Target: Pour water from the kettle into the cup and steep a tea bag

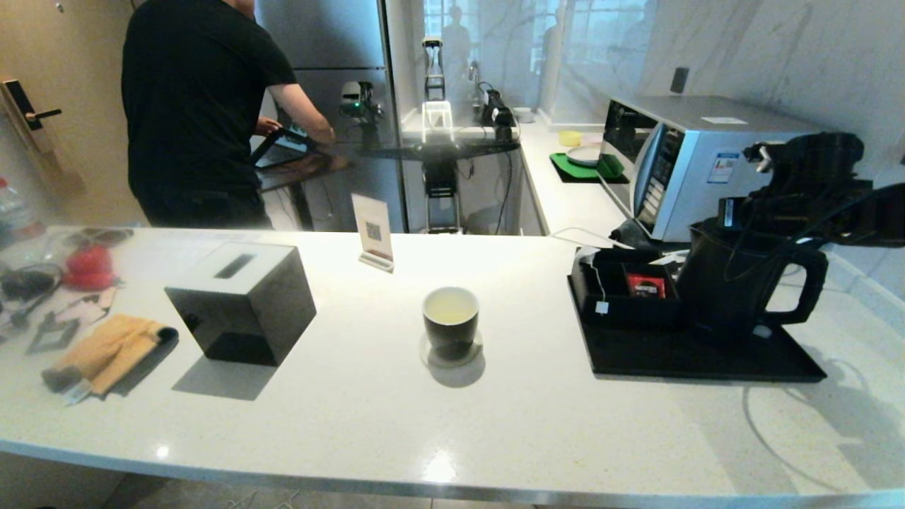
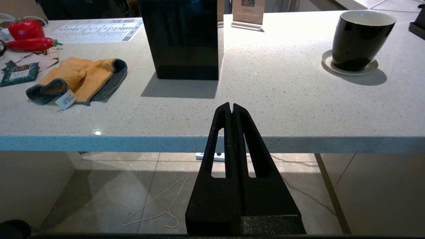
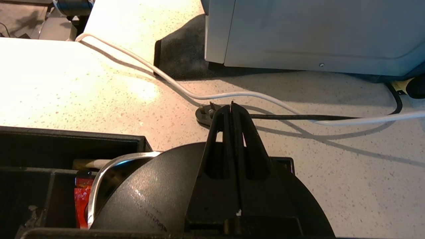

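The black cup (image 1: 450,322) (image 2: 360,38) stands on a pale coaster at the counter's middle, with yellowish water (image 1: 450,305) inside. At the right, the matte black kettle (image 1: 735,290) sits upright on a black tray (image 1: 700,357). My right gripper (image 3: 230,106) is shut on nothing and hovers just over the kettle's lid (image 3: 156,196); its arm (image 1: 806,180) shows above the kettle. The tea bag's white tag (image 1: 602,307) hangs on its string over the edge of the tray's organizer; the pouch is hidden. My left gripper (image 2: 231,105) is shut and empty, well above the counter's front edge.
A black cube box (image 1: 240,300) and an orange cloth (image 1: 106,350) lie left of the cup. A sign stand (image 1: 373,230) is behind it. A red packet (image 1: 645,285) sits in the organizer. A microwave (image 1: 700,162), cables and a plug (image 3: 204,114) lie behind the kettle. A person (image 1: 198,106) stands beyond.
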